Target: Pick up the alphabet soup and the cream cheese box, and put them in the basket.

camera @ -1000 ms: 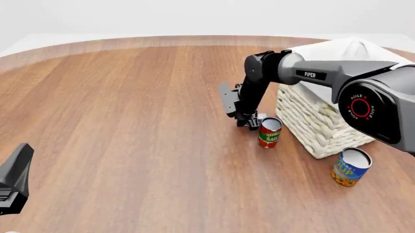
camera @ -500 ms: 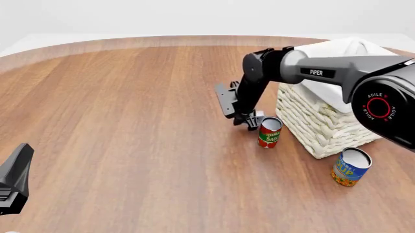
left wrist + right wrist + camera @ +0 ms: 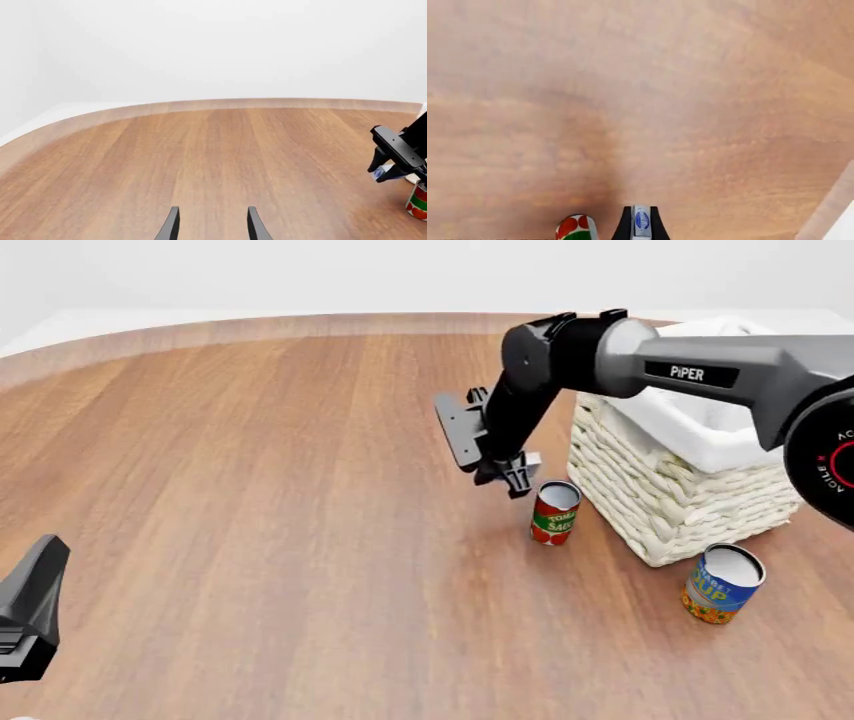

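Pinching the cream cheese box [image 3: 641,220] edge-on between dark fingers [image 3: 624,227], right gripper [image 3: 515,476] pointed down over the wooden table [image 3: 267,490], box lifted clear of the wood. Seen from the left wrist as a blue-white sliver [image 3: 381,172] under the black claw [image 3: 392,169]. Just beside and below, standing upright, the small red-and-green can [image 3: 554,513], a rounded part of its label also at the edge of the right wrist view [image 3: 577,229]. Close by on the right, the woven cream basket [image 3: 667,490] with white cloth liner folded over its rim, the grey Piper arm [image 3: 694,370] crossing in front of it. Nearer the camera, just off the basket's near corner, the alphabet soup [image 3: 721,584], upright, blue and yellow-orange label, silver top. Far off at the left edge, left gripper [image 3: 211,226] spread apart with nothing between its fingertips, low over bare wood, well apart from everything else.
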Robot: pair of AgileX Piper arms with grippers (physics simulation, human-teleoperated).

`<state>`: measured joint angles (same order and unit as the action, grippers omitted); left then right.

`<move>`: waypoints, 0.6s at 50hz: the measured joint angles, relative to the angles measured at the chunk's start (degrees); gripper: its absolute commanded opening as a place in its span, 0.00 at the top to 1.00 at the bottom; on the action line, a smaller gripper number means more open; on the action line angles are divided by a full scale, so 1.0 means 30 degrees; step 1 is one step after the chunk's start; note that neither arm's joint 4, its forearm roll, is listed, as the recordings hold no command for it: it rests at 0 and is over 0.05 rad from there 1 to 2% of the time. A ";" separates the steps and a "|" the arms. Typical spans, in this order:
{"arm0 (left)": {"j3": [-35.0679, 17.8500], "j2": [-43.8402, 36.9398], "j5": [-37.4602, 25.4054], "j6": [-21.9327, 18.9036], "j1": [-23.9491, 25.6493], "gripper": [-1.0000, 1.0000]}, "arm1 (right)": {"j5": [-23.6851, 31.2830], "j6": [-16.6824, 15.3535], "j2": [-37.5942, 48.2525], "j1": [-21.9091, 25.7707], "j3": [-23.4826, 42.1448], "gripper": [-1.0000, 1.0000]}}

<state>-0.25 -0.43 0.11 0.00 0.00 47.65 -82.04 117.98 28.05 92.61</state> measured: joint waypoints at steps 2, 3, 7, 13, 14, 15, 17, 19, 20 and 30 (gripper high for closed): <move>0.0000 0.0000 0.0000 0.0000 0.0000 0.00 | -0.0014 0.0089 -0.0156 0.0046 -0.0033 1.00; 0.0000 0.0000 0.0000 0.0000 0.0000 0.00 | -0.0021 0.0151 -0.0239 0.0075 -0.0036 1.00; 0.0000 0.0000 0.0000 0.0000 0.0000 0.00 | -0.0115 0.0422 -0.0573 0.0202 -0.0109 1.00; 0.0000 0.0000 0.0000 0.0000 0.0000 0.00 | -0.0345 0.0845 -0.1043 0.0392 -0.0275 1.00; 0.0000 0.0000 0.0000 0.0000 0.0000 0.00 | -0.0390 0.0891 -0.1124 0.0416 -0.0336 1.00; 0.0000 0.0000 0.0000 0.0000 0.0000 0.00 | -0.0430 0.0930 -0.1193 0.0431 -0.0387 1.00; 0.0000 0.0000 0.0000 0.0000 0.0000 0.00 | -0.0509 0.1063 -0.1333 0.0475 -0.0473 1.00; 0.0000 0.0000 0.0000 0.0000 0.0000 0.00 | -0.0601 0.1242 -0.1472 0.0537 -0.0525 1.00; 0.0000 0.0000 0.0000 0.0000 0.0000 0.00 | -0.0636 0.1333 -0.1538 0.0572 -0.0536 1.00; 0.0000 0.0000 0.0000 0.0000 0.0000 0.00 | -0.1118 0.2203 -0.2286 0.0916 -0.0866 1.00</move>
<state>-0.25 -0.43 0.11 0.00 0.00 44.30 -75.43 111.12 30.80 90.02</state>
